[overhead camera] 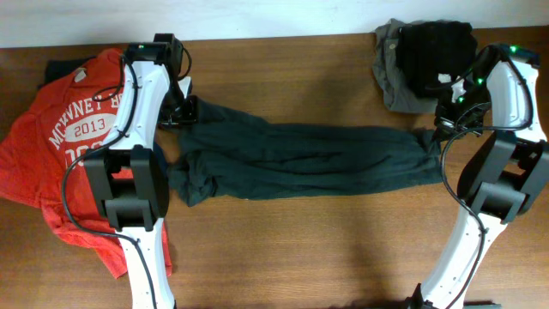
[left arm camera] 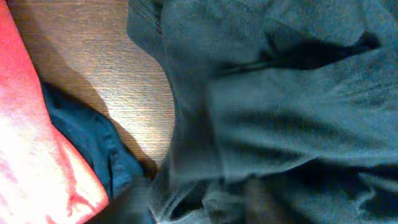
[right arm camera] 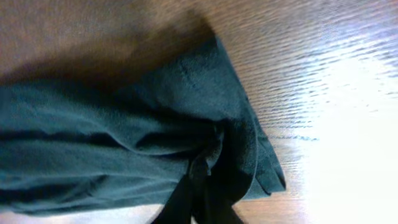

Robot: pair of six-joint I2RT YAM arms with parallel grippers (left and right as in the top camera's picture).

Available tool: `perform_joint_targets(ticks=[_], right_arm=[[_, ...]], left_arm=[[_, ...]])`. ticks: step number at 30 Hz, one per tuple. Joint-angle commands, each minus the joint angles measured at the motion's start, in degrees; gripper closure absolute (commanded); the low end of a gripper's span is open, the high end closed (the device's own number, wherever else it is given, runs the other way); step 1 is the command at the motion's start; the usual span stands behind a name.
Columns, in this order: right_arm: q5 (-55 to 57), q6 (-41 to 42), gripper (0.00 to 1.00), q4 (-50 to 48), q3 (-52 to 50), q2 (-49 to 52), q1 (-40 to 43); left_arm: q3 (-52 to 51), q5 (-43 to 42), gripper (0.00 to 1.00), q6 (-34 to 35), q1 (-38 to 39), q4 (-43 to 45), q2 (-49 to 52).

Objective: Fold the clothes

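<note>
The dark T-shirt (overhead camera: 300,159) seems soft and limp, best taken at its corners; the right hand (right arm camera: 198,202) pinches its bunched end, for the left hand (overhead camera: 183,112) I cannot tell

The dark shirt (overhead camera: 300,159) lies as a long band across the middle of the table (overhead camera: 300,257), reaching from arm to arm. Bare wood is open on the near side between the two arm bases. It is also open on the far side, between the left arm (overhead camera: 141,86) and the grey pile (overhead camera: 395,86). The red shirt (overhead camera: 51,146) covers the left end. The grey pile fills the far right corner, just beside the right arm (overhead camera: 515,94).
</note>
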State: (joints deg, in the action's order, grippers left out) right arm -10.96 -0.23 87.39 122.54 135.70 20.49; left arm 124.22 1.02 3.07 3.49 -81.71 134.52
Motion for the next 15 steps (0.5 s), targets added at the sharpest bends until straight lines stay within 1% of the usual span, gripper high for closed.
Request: perform_joint_targets(ticks=[1,2,3,4,5,6,7,10,15], right_arm=[[0.7,0.0,0.76,1.0,-0.4,-1.3,-0.7],[0.7,0.0,0.71,1.1,-0.4,-1.3,-0.7],[0.7,0.0,0.65,1.3,-0.4,-1.3,-0.7],[1.0,0.1,0.60,1.5,-0.4,-1.3,-0.7],[1.6,0.0,0.50,1.7,-0.4,-1.3,-0.7],[2.1,0.1,0.46,1.8,-0.4,-1.3,-0.6],[2.7,0.1,0.44,1.8,-0.4,-1.3,-0.6],[5.1,-1.0,0.33,1.4,-0.4,-1.3,-0.6],[5.3,-2.8,0.30,1.0,-0.8,-0.9,-0.6]], left_arm=[[-1.2,-0.2,0.08,0.1,0.3,0.7,0.6],[-1.2,-0.2,0.03,0.1,0.3,0.8,0.6],[-1.2,-0.2,0.01,0.1,0.3,1.1,0.6],[-1.2,-0.2,0.01,0.1,0.3,1.6,0.6],[-1.2,-0.2,0.01,0.1,0.3,2.5,0.6],[-1.2,-0.2,0.01,0.2,0.3,3.1,0.6],[-1.2,-0.2,0.01,0.2,0.2,3.6,0.6],[-0.6,-0.2,0.01,0.1,0.1,4.8,0.6],[4.5,-0.2,0.01,0.1,0.1,3.9,0.5]])
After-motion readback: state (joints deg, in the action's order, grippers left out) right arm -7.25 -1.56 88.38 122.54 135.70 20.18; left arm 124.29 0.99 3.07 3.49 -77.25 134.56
